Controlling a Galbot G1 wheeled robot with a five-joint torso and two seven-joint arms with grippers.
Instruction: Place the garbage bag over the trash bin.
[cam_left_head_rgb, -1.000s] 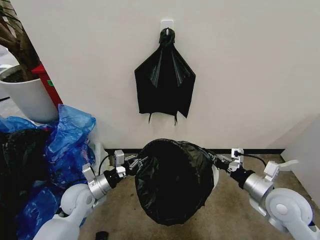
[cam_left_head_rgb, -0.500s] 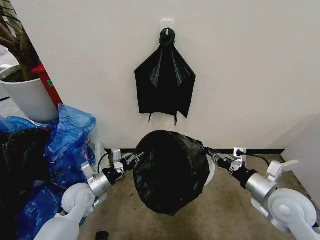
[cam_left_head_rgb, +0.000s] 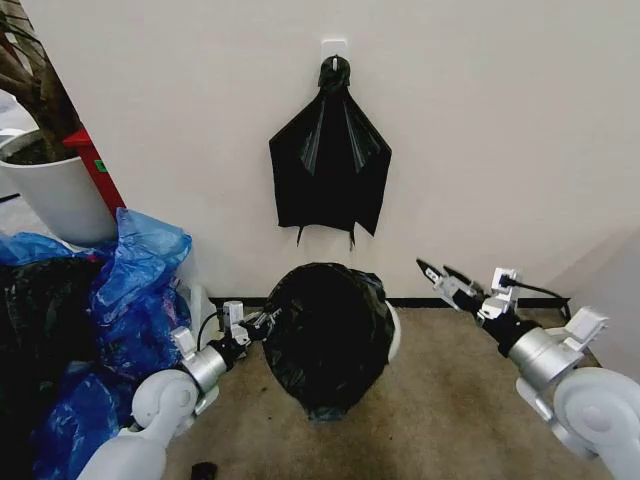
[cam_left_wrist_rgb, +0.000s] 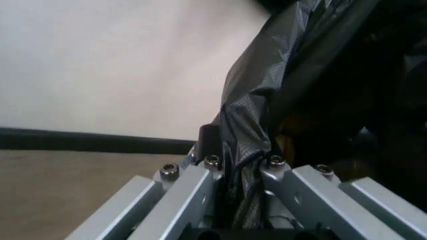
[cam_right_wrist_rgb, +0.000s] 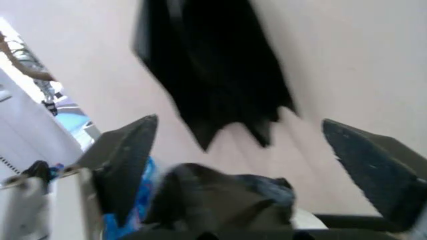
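The glossy black garbage bag (cam_left_head_rgb: 325, 335) hangs bunched and wrinkled over the trash bin (cam_left_head_rgb: 395, 335), of which a white sliver of rim shows at the bag's right side. My left gripper (cam_left_head_rgb: 262, 325) is at the bag's left edge, shut on it. The left wrist view shows a fold of the garbage bag (cam_left_wrist_rgb: 243, 195) pinched between the fingers. My right gripper (cam_left_head_rgb: 445, 275) is open, apart from the bag, up and to its right. In the right wrist view the right gripper (cam_right_wrist_rgb: 239, 122) stands wide open, with the garbage bag (cam_right_wrist_rgb: 220, 200) and the trash bin's rim (cam_right_wrist_rgb: 307, 217) beyond it.
A fan-shaped black bunch (cam_left_head_rgb: 330, 165) hangs from a wall hook above the bin. Bright blue plastic bags (cam_left_head_rgb: 130, 290) pile up at the left, beside a big white planter pot (cam_left_head_rgb: 55, 195). The wall stands right behind the bin. A small dark object (cam_left_head_rgb: 203, 469) lies on the floor.
My right gripper has let go of the bag's right edge and pulled away up and to the right. The stretched bag has gone slack and narrower. My left gripper still holds it.
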